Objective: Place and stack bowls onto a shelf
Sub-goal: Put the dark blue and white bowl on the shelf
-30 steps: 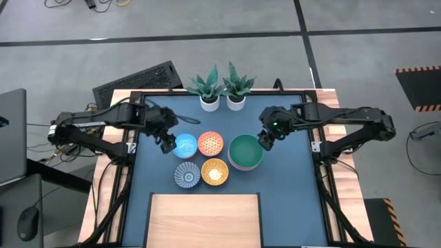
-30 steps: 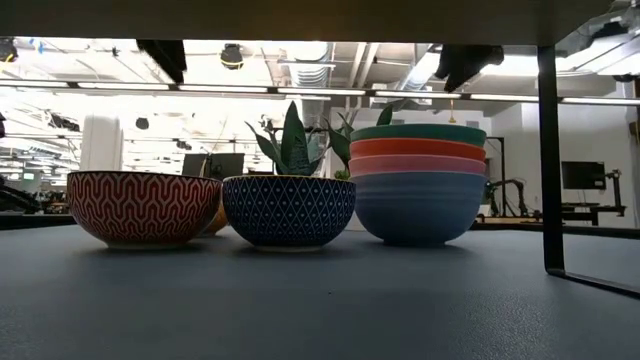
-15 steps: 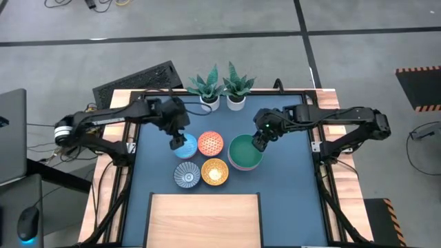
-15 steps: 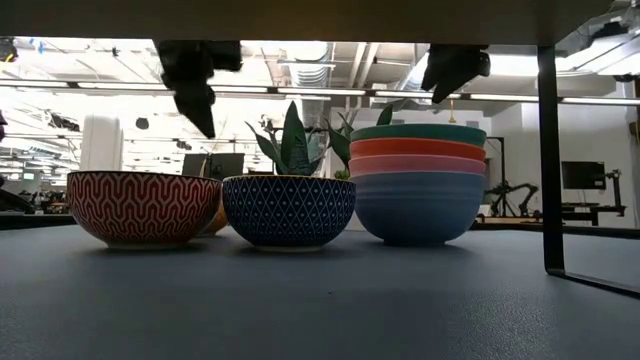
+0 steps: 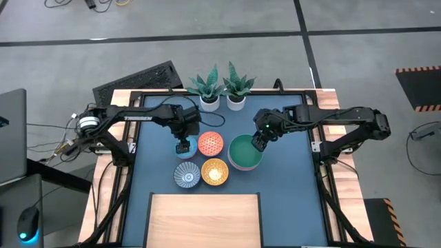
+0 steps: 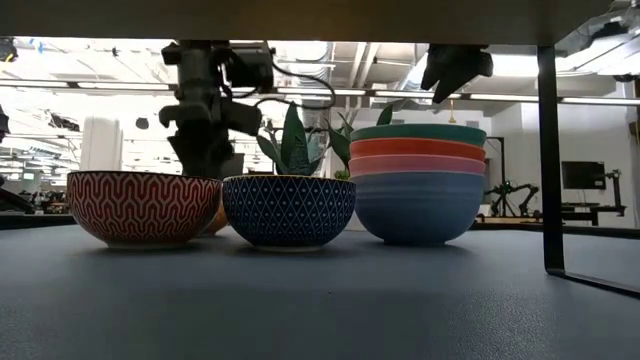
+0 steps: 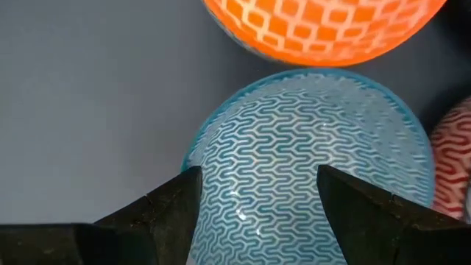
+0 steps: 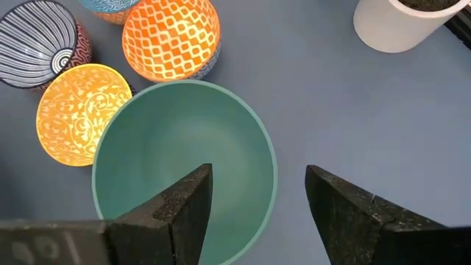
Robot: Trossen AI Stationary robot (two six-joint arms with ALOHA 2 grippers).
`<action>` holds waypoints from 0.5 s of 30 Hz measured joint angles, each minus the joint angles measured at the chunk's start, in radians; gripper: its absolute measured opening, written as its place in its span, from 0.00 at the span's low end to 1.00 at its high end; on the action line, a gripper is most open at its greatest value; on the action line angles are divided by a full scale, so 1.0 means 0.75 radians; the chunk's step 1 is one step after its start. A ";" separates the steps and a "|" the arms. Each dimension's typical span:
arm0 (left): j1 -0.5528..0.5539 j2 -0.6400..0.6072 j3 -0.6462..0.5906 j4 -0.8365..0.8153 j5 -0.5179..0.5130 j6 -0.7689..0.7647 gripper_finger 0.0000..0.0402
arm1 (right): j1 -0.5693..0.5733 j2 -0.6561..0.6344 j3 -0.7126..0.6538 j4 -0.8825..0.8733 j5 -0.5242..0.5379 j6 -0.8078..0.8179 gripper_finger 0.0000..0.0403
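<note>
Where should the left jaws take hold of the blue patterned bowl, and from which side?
Probably by the rim, from straight above. The blue bowl sits upright with its mouth open, and the orange bowl crowds one side, leaving little room for a side approach. The left gripper hangs over it, jaws open, so one jaw could go inside the wall and one outside, on the free side facing bare table.

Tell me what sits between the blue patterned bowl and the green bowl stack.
The high view shows the orange-red patterned bowl between the blue bowl and the green stack.
</note>
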 joint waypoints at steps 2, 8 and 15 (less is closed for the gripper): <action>0.000 0.026 0.000 0.009 -0.002 0.005 0.64 | 0.007 0.000 0.000 0.000 0.000 0.002 0.61; 0.000 0.035 0.000 0.031 -0.022 -0.023 0.63 | 0.025 0.000 0.000 0.001 0.000 0.002 0.61; 0.002 -0.057 0.030 0.015 -0.040 -0.129 0.63 | 0.026 -0.001 0.000 0.003 0.000 0.002 0.61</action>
